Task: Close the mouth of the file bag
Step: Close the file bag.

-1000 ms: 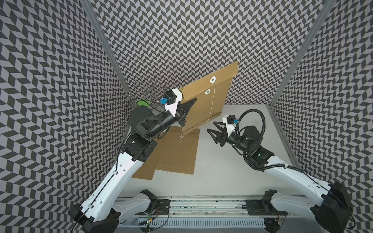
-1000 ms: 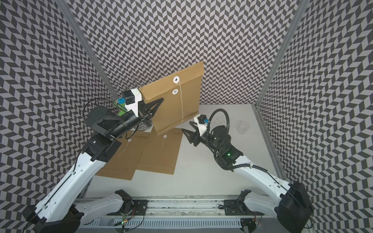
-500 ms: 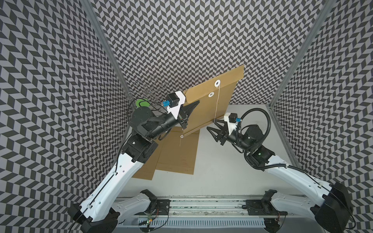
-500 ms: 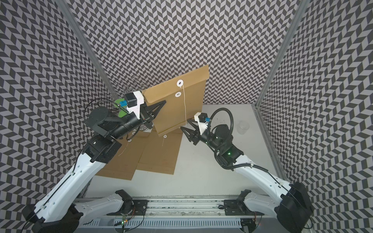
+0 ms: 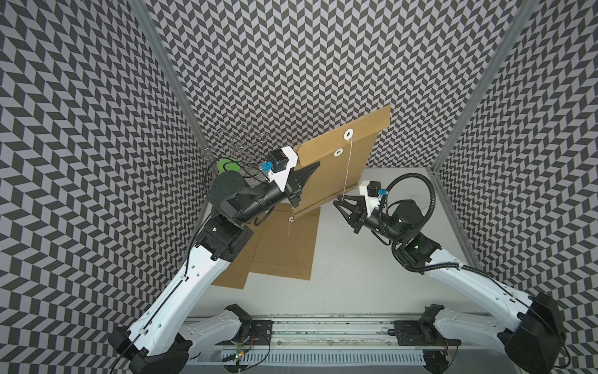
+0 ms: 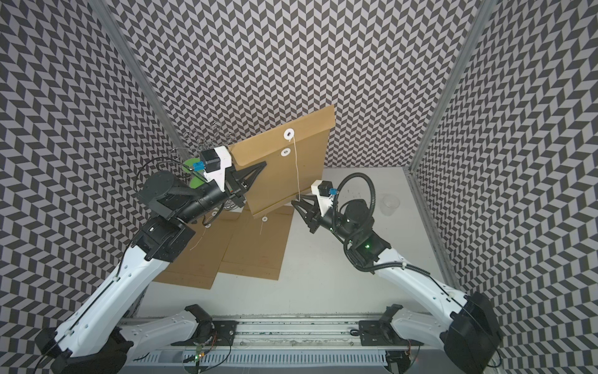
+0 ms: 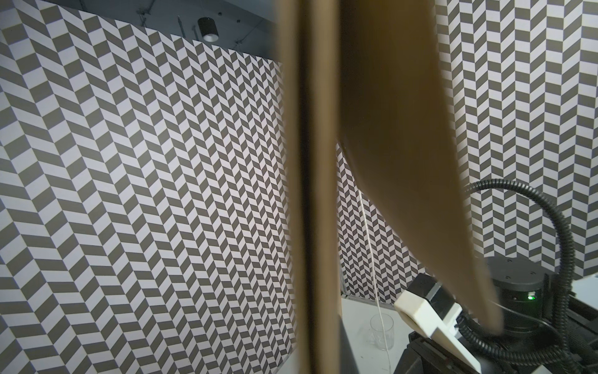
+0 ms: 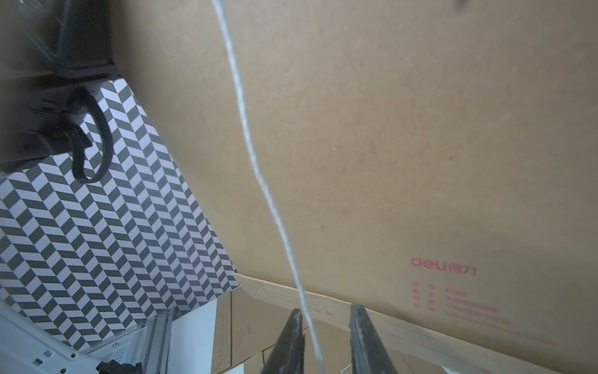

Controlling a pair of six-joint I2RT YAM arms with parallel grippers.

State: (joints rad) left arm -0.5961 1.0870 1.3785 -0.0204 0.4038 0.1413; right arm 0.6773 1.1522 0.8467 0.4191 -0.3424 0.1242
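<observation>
Far centre: left gripper (image 5: 310, 170) clamps raised file bag (image 5: 336, 175). Parted jaws of right gripper (image 8: 326, 311) flank its string (image 8: 255, 168); spare bags (image 5: 284, 246) below.

In left wrist view file bag (image 7: 398, 136) blurred up close; string (image 8: 258, 175) end cut off btw right gripper (image 8: 325, 309) fingers.

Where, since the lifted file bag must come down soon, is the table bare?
Bare white tabletop lies between the flat brown paper envelopes and the right arm, reaching the front rail. Crowded: the far left, with envelopes and metal wire rack.
</observation>
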